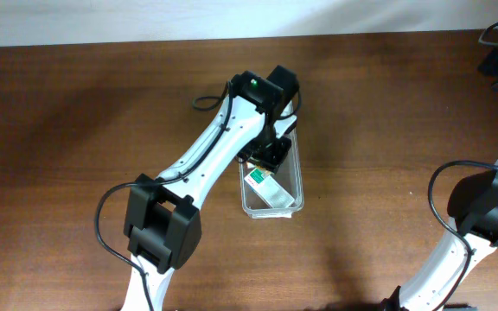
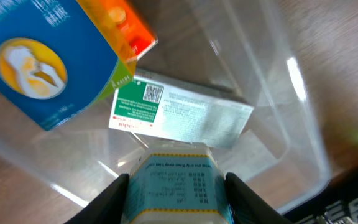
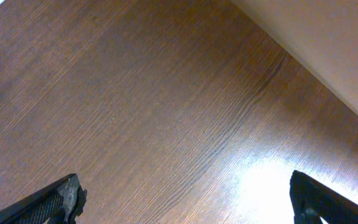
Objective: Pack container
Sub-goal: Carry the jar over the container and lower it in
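Three things sit in the container (image 1: 271, 212), middle of the overhead view: a green box (image 2: 185, 113), a blue box (image 2: 42, 59) and an orange box. The left gripper (image 2: 178, 200) squeezes a fourth box (image 2: 176, 177), maybe just above them. The right gripper (image 3: 185, 200) has its fingers apart over the table (image 3: 135, 93).

Brown wood tbl (image 1: 50, 130), pale wall (image 1: 145, 17), soft glare (image 3: 267, 179)

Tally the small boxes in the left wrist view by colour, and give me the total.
Blue box: 1
Orange box: 1
Green and white box: 1
Pale teal box, between the fingers of the left end effector: 1
Total: 4
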`<move>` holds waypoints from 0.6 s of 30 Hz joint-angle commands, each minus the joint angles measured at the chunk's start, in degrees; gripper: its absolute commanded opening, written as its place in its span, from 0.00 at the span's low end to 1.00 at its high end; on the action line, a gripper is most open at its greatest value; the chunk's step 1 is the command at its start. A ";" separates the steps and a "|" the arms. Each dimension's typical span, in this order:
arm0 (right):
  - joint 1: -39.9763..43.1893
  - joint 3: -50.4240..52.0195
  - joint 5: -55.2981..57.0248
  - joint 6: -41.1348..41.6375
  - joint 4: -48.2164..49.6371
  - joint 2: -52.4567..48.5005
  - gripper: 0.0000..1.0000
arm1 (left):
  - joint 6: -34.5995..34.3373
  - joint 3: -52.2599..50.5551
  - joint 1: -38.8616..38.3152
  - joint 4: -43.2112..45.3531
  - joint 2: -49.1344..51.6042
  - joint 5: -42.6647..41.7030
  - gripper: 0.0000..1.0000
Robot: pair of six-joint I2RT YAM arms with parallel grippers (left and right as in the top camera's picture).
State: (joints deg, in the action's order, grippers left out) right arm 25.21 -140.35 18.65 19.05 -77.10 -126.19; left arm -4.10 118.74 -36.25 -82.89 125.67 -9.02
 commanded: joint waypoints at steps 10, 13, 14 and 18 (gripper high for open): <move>0.26 0.33 1.09 -0.20 -0.02 -0.44 0.98 | -0.39 -7.45 -0.46 4.90 -1.81 -0.26 0.44; 0.26 0.33 1.09 -0.20 -0.02 -0.44 0.98 | -0.37 -8.61 -0.52 5.70 -1.81 -0.48 0.44; 0.26 0.33 1.09 -0.20 -0.02 -0.44 0.98 | -0.37 -9.09 -0.50 5.97 -1.81 -0.92 0.44; 0.26 0.33 1.09 -0.20 -0.02 -0.44 0.98 | -0.37 -9.86 -0.50 6.23 -1.81 -1.29 0.44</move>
State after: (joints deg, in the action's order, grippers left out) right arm 25.21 -140.35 18.65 19.00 -77.10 -126.21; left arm -4.12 109.67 -36.32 -76.86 125.67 -9.19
